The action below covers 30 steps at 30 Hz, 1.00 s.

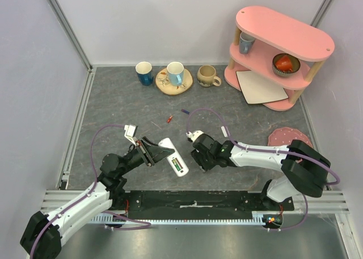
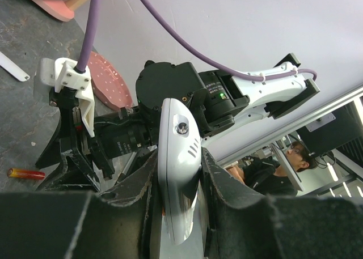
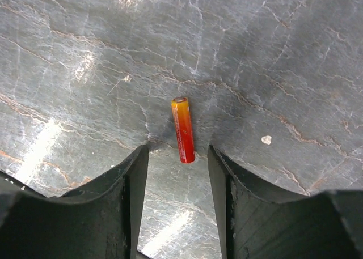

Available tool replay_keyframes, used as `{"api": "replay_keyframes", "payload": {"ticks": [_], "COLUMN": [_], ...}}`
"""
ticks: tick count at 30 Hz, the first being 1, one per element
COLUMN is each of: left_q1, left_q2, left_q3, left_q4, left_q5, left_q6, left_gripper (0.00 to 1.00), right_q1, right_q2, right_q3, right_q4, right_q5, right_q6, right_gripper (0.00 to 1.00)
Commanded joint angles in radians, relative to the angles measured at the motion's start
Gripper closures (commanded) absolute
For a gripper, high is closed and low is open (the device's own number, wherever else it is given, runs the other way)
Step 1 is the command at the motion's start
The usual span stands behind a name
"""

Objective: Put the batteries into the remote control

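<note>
My left gripper is shut on one end of the white remote control, held edge-up between the fingers in the left wrist view. A green battery sits in its open compartment. My right gripper is open and points down at the table just right of the remote. In the right wrist view a red-orange battery lies on the table just ahead of the gap between the open fingers; it also shows in the left wrist view. Another red-orange battery and a blue-purple one lie farther back.
A white strip lies right of the remote. Cups, a wooden plate and a mug stand at the back. A pink shelf with a white card stands back right, a pink coaster to the right.
</note>
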Motion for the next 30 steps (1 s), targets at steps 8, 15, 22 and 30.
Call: {"api": "replay_keyframes", "payload": {"ticks": [8,15,22,30], "left_q1": [0.004,0.004,0.004,0.004], "left_q2": [-0.01,0.0,0.011,0.005], "left_q3": [-0.047,-0.047,-0.041,-0.028], "left_q4": [0.055,0.057,0.065,0.046], "left_q5": [0.002,0.0,0.006,0.006], "left_q6": [0.016,0.023,0.022,0.028], "left_gripper": [0.98,0.98,0.98,0.98], "right_q1": [0.001,0.003,0.007,0.007], "right_q2": [0.057,0.02,0.026,0.063], "right_q3": [0.05,0.036,0.032,0.027], "right_q4": [-0.029,-0.058,-0.069,-0.068], "right_q5": [0.001,-0.033,-0.05,-0.056], "right_q6": [-0.045,-0.039,-0.047,-0.027], "right_gripper": [0.59,0.6,0.64,0.81]}}
